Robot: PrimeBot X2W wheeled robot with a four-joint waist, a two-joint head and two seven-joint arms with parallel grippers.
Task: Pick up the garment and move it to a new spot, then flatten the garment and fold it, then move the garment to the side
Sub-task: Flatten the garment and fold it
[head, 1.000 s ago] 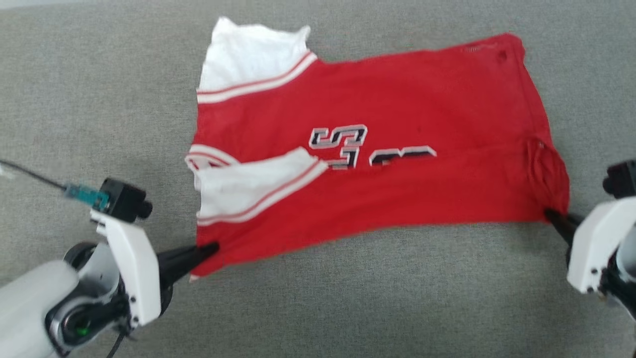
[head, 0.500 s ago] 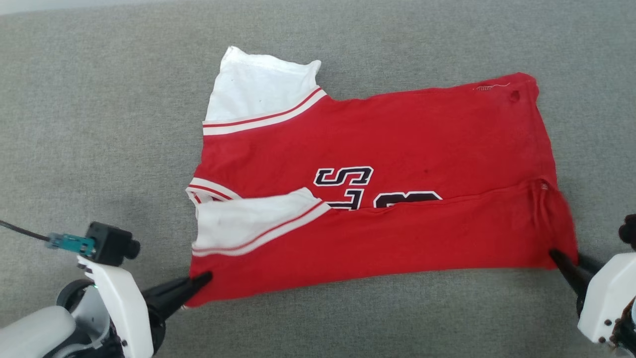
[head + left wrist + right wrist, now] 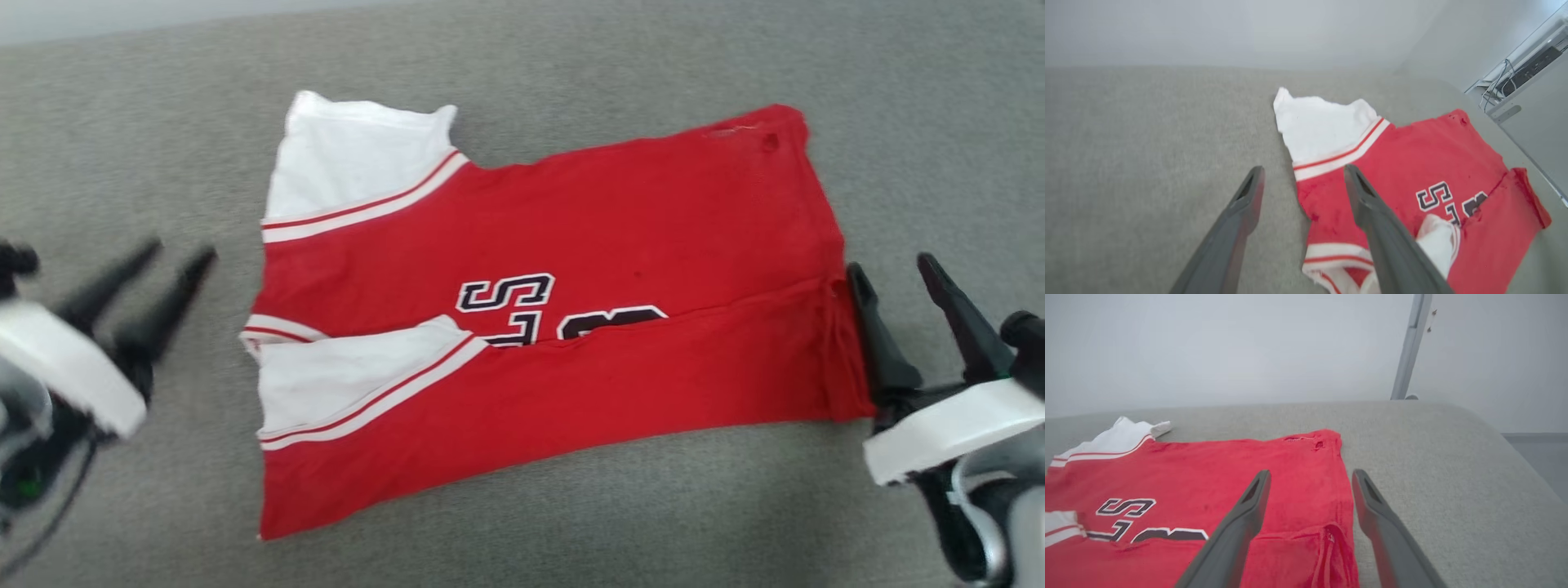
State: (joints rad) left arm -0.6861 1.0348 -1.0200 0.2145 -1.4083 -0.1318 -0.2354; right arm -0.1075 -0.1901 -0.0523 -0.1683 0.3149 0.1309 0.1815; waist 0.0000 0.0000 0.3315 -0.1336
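On grey fabric surface (image 3: 571, 539), part-folded garment (image 3: 620, 220), pale wall (image 3: 1229, 347) behind

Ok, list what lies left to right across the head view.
left pincer, open → garment, white sleeves first and then the red body → right pincer, open

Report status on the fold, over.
Left gripper, right gripper: jaws open, empty. Garment flat on grey surface, near edge folded over. Nothing in the way.
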